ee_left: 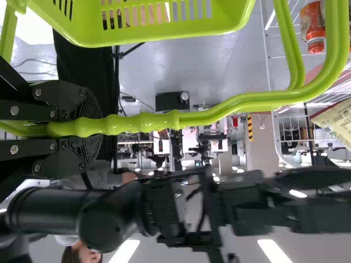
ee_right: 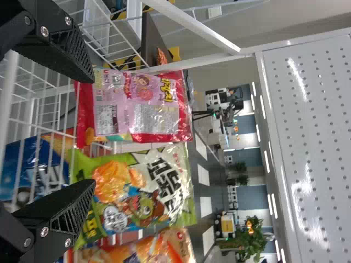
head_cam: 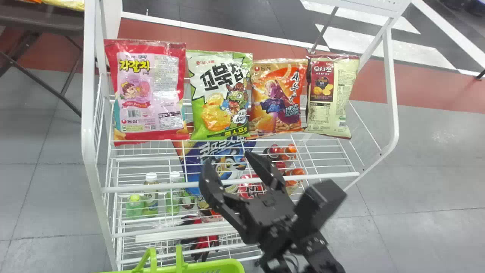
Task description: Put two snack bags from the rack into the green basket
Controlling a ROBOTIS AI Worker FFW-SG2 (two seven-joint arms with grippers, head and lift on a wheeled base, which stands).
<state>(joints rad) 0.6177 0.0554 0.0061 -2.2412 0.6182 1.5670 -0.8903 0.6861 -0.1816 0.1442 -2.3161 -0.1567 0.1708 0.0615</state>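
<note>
In the head view my right gripper point(head_cam: 227, 165) is open in front of the upper shelf, below the green snack bag point(head_cam: 221, 94). A pink-red bag point(head_cam: 146, 91), an orange bag point(head_cam: 278, 96) and a cream bag point(head_cam: 329, 96) stand in the same row. The right wrist view has the right gripper point(ee_right: 90, 131) with its fingers wide apart, the pink-red bag point(ee_right: 137, 107) and green bag point(ee_right: 137, 192) beyond them. The green basket point(head_cam: 212, 266) is at the head view's bottom edge; in the left wrist view my left gripper point(ee_left: 68, 129) is shut on the basket's handle point(ee_left: 148, 121).
The rack's white front rail point(head_cam: 235, 182) runs across before the bags. Lower shelves hold a blue snack bag point(head_cam: 219, 163), small bottles point(head_cam: 150, 193) and orange-capped bottles point(head_cam: 290, 151). White side posts point(head_cam: 91, 113) rise at both ends of the rack.
</note>
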